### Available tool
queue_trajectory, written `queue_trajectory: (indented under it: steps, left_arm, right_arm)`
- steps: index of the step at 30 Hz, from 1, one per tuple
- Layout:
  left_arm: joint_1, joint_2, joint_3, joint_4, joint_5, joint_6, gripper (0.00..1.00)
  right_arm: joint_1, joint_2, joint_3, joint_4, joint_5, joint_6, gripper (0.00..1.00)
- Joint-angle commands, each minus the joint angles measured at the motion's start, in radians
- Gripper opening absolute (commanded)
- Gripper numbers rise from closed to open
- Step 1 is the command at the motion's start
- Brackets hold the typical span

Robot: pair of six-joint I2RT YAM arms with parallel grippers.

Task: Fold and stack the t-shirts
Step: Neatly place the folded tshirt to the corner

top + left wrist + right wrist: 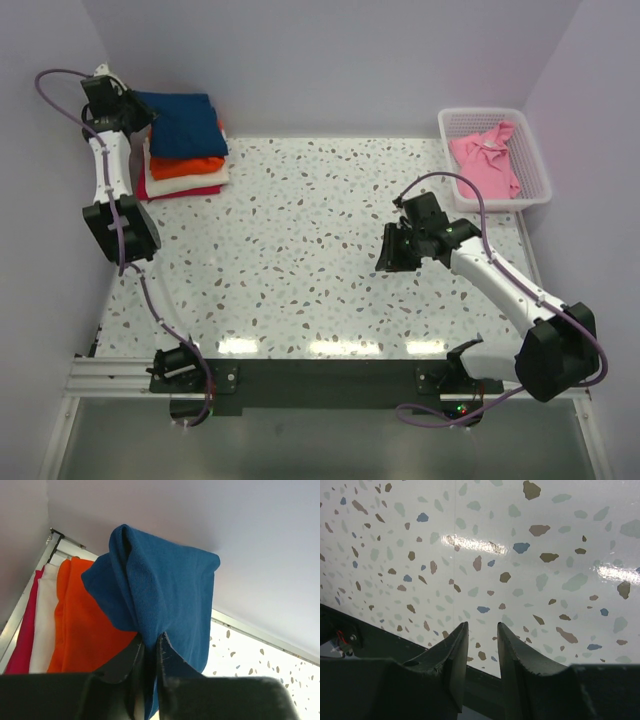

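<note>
Right wrist: my right gripper (pixel 482 628) hangs over the speckled table (pixel 530 545), jaws apart, nothing between them. It's idle, so leave it parked.

Left wrist, further out: my left gripper (pixel 150 645) is pinched together on a fold of the navy blue t-shirt (pixel 165 580), which sits on top of the far-left stack. Under it are the orange t-shirt (pixel 80 620), the cream t-shirt (pixel 45 625) and the magenta t-shirt (pixel 22 640).

The pinched edge looks bunched and raised. My plan:
- lower until the fold lies flat and square on the orange
- open fully
- back out straight along the fingers

Risk: cloth snags a finger and drags the top layer off.

Far right corner: the pink t-shirt (pixel 487 160) lies unfolded in the white lattice basket (pixel 480 113). I judge it's next.
</note>
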Motion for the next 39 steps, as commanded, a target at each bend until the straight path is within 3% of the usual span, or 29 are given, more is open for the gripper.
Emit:
queue_trajectory:
  steps: [1, 2, 4, 6, 10, 15, 22, 25, 29, 34, 39]
  left_arm:
    - [0.009, 0.001, 0.019, 0.021, -0.033, -0.001, 0.17]
    - [0.009, 0.001, 0.016, 0.019, -0.051, 0.002, 0.18]
    - [0.009, -0.003, 0.015, 0.01, -0.071, 0.005, 0.33]
    - [0.007, -0.035, 0.006, 0.013, -0.084, 0.01, 0.54]
    - [-0.002, -0.146, -0.083, 0.05, -0.107, 0.011, 0.71]
    - [-0.034, -0.342, -0.243, 0.056, -0.142, -0.004, 0.73]
    - [-0.16, -0.745, -0.785, 0.128, -0.177, -0.033, 0.73]
    - [-0.273, -0.926, -0.975, 0.133, -0.206, -0.033, 0.73]
    - [-0.504, -1.149, -1.183, 0.119, -0.321, -0.017, 0.73]
    - [-0.695, -1.299, -1.419, 0.117, -0.377, -0.036, 0.73]
    - [-0.959, -1.35, -1.531, 0.107, -0.479, -0.075, 0.73]
  right_arm:
    - [0.006, 0.013, 0.035, 0.032, -0.005, 0.004, 0.34]
    - [0.006, 0.012, 0.035, 0.032, -0.007, 0.004, 0.34]
    - [0.006, 0.01, 0.036, 0.03, -0.001, -0.001, 0.34]
    - [0.007, 0.007, 0.046, 0.021, 0.01, -0.005, 0.35]
    - [0.006, -0.007, 0.067, 0.019, 0.041, -0.013, 0.38]
    - [0.006, -0.027, 0.096, 0.019, 0.082, -0.022, 0.44]
    - [0.006, -0.084, 0.108, 0.044, 0.116, -0.027, 0.49]
    - [0.006, -0.108, 0.11, 0.044, 0.124, -0.022, 0.49]
    - [0.007, -0.159, 0.098, 0.056, 0.147, -0.018, 0.49]
    - [0.006, -0.238, 0.073, 0.047, 0.193, -0.017, 0.51]
    - [0.006, -0.315, 0.033, 0.065, 0.246, -0.01, 0.53]
